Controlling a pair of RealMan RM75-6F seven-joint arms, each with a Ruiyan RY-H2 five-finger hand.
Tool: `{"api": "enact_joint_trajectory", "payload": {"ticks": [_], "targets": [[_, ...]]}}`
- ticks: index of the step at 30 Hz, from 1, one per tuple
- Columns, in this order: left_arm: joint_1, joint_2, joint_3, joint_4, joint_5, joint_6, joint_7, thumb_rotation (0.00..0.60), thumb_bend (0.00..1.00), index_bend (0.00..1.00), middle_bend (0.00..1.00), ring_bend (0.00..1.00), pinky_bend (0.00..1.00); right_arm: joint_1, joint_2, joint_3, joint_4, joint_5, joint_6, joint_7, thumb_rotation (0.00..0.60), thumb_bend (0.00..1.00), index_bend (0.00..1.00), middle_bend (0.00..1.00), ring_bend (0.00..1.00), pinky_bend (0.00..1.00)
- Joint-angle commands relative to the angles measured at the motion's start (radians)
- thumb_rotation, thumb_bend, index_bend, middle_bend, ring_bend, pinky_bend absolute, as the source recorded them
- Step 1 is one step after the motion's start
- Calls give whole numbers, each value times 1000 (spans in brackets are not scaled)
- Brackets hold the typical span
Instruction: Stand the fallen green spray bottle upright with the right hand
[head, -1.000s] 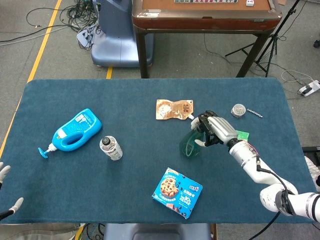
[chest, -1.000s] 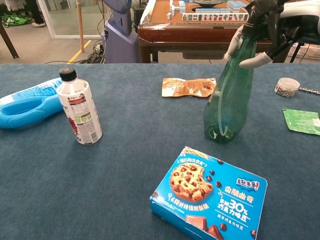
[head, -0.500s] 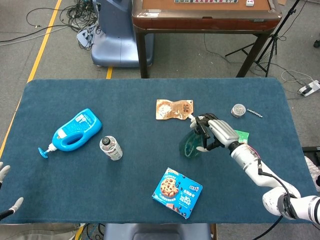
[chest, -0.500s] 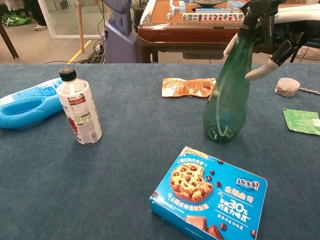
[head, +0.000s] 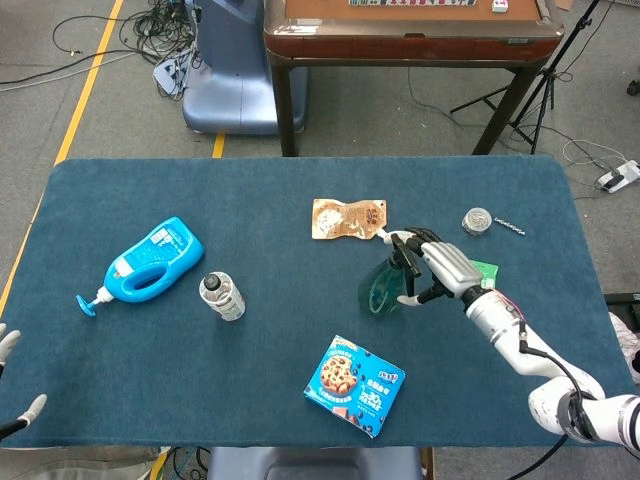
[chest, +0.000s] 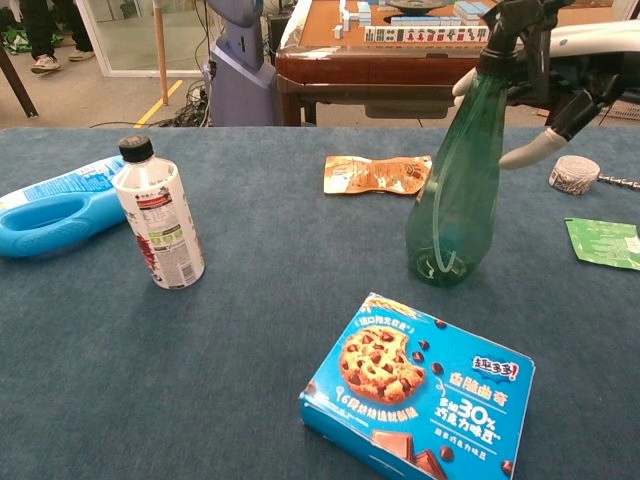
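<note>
The green spray bottle (head: 380, 290) (chest: 455, 190) stands upright on the blue table, right of the middle. My right hand (head: 440, 266) (chest: 572, 70) is at the bottle's black spray head. Its fingers reach around behind the neck, and the thumb (chest: 526, 150) is held clear of the green body. Nothing is gripped. Only fingertips (head: 30, 408) of my left hand show at the bottom left edge of the head view; they are spread and empty.
A blue detergent bottle (head: 150, 262) lies at the left, with a small capped bottle (head: 222, 296) upright beside it. A cookie box (head: 355, 385) lies near the front edge. Behind the spray bottle are a brown pouch (head: 347, 218), a small round tub and a green packet (head: 485, 268).
The right hand's thumb has come off the spray bottle's body and moved to the right. The bottle has gone from a slight tilt to standing on its own.
</note>
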Motion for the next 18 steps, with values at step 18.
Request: {"api": "enact_joint_trajectory", "payload": {"ticks": [18], "targets": [[-19,1,-9,-10,10,-10,2,600,255,69,0,56,20,-280,167,-109,-156,-44,391,-282,600,282,188,195,30,0]]}}
